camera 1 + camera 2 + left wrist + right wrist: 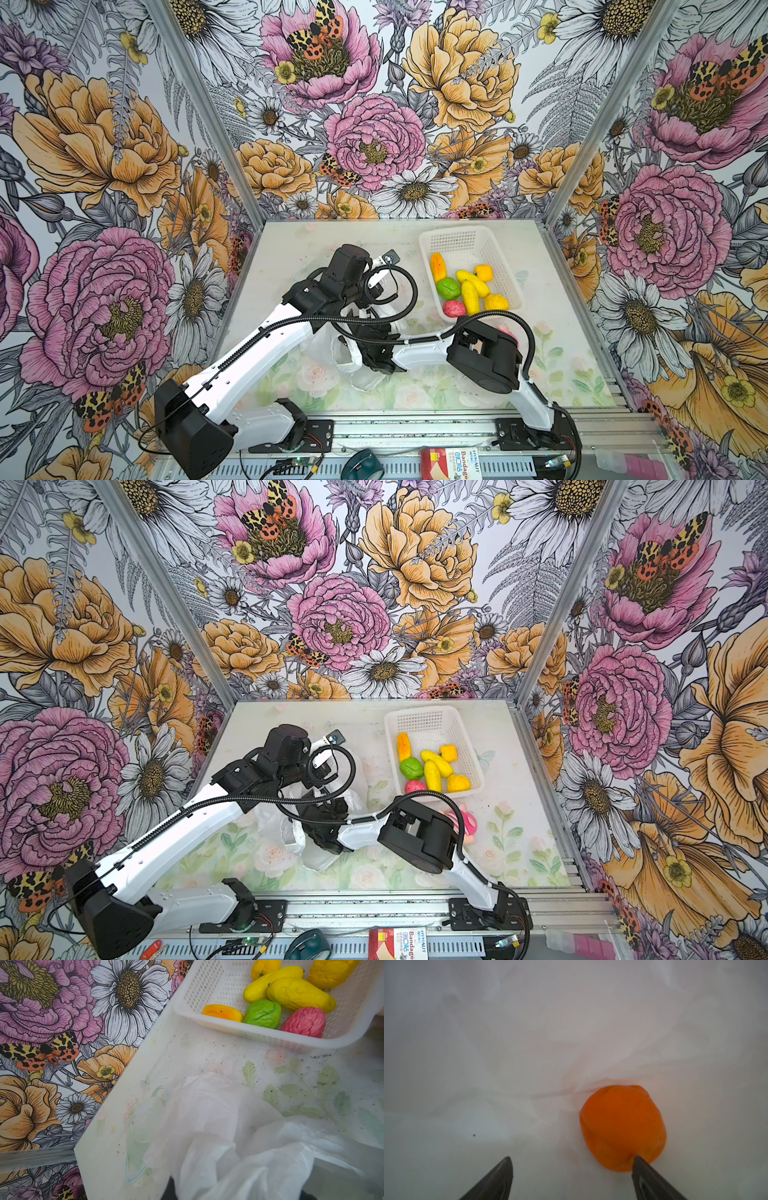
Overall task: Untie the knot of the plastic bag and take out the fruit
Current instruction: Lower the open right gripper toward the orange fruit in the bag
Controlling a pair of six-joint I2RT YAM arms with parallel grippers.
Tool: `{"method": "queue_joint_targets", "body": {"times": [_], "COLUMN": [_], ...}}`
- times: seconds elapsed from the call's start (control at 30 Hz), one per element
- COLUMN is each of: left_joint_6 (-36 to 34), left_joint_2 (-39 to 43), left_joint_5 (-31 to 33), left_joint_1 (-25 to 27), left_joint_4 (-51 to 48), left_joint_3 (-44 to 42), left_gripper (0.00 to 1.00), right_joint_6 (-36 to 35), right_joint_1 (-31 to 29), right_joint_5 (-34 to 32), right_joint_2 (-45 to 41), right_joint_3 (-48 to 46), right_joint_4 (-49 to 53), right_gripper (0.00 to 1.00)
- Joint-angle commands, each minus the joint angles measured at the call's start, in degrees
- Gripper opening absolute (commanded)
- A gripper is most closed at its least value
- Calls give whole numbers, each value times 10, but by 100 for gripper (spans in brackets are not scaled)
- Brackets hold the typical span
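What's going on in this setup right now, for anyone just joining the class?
Two robot arms are emptying a bag of toy fruit. Seven fruits lie in the basket. The right gripper is inside the bag, open, with one fingertip by an orange fruit. The left gripper, mostly hidden, is shut, apparently holding the bag's edge.

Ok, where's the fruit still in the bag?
In the right wrist view, the orange fruit lies inside the plastic bag, just ahead of the open right gripper.
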State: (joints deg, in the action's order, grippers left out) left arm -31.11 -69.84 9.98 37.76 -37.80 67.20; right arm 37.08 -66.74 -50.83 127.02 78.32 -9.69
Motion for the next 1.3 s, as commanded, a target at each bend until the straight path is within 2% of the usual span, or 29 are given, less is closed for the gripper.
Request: {"method": "queue_joint_targets", "body": {"times": [0.0,0.1,0.23,0.4,0.57,0.77,0.87,1.07,1.13,1.27], "left_joint_6": [-10,-12,-16,-23,-27,-29,-30,-30,-29,-28], "left_joint_2": [16,21,30,33,36,39,41,39,39,36], "left_joint_5": [-16,-24,-35,-40,-47,-45,-47,-48,-46,-39], "left_joint_1": [1,1,3,9,14,15,15,15,16,16], "left_joint_4": [12,11,12,11,12,12,12,12,12,12], "left_joint_3": [-8,-9,-12,-16,-18,-18,-19,-20,-20,-19], "left_gripper": [0,0,0,0,0,0,0,0,0,0], "right_joint_6": [-47,-74,-69,-56,-28,15,15,-41,-55,-75], "right_joint_1": [-1,2,15,31,49,81,93,88,86,87], "right_joint_5": [-39,-61,-86,-102,-99,-57,-36,-16,1,25], "right_joint_2": [-11,8,30,36,45,47,46,44,28,-31], "right_joint_3": [13,47,80,88,90,84,83,94,73,-5], "right_joint_4": [1,30,77,104,131,163,162,143,114,35], "right_gripper": [88,89,90,97,98,98,92,76,69,62]}}
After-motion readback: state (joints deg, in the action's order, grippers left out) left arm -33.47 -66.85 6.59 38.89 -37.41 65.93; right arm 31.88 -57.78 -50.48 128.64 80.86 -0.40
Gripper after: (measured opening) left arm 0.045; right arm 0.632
